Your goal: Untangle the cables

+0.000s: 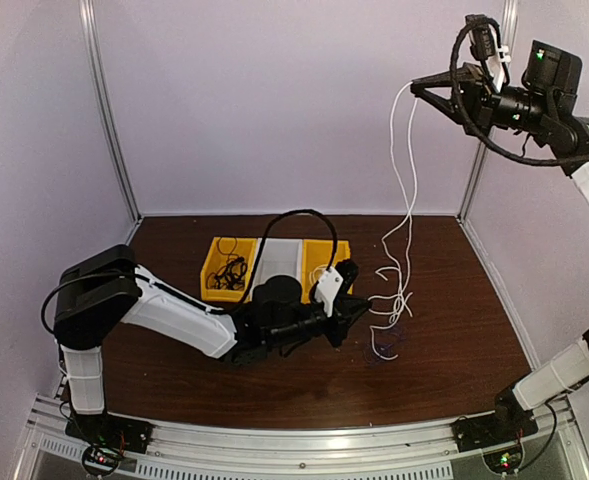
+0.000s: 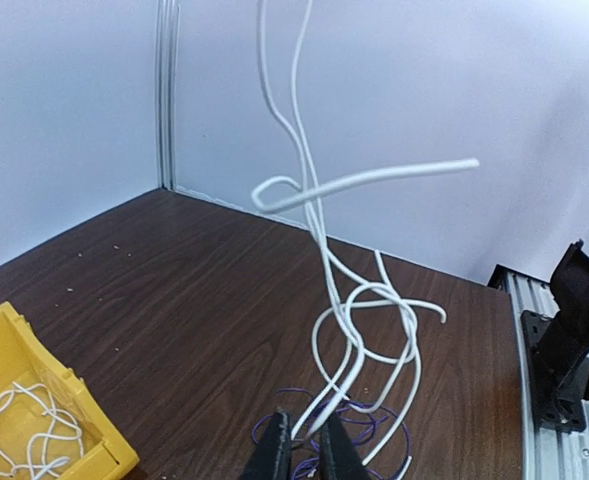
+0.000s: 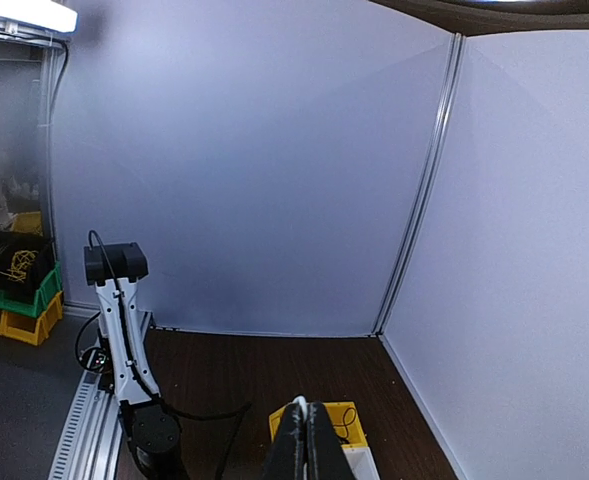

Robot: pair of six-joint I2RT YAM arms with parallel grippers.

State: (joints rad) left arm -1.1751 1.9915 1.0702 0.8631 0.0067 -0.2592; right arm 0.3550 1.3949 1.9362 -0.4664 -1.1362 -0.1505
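While right gripper pinches thin white cable aloft, left gripper clamps its looped lower part.

The table is dark brown wood grain, walled on three sides by pale panels. A row of bins (yellow, white, yellow) stands on it toward the back, roughly mid-width. Just right of the bins, the lower loops of the white cable hang above the wood, while the rest of it rises higher. Right of the bins and a little nearer the front edge, a thin purple cable lies coiled flat, with the white loops crossing over it. A few pale specks dot the wood beyond the bins.
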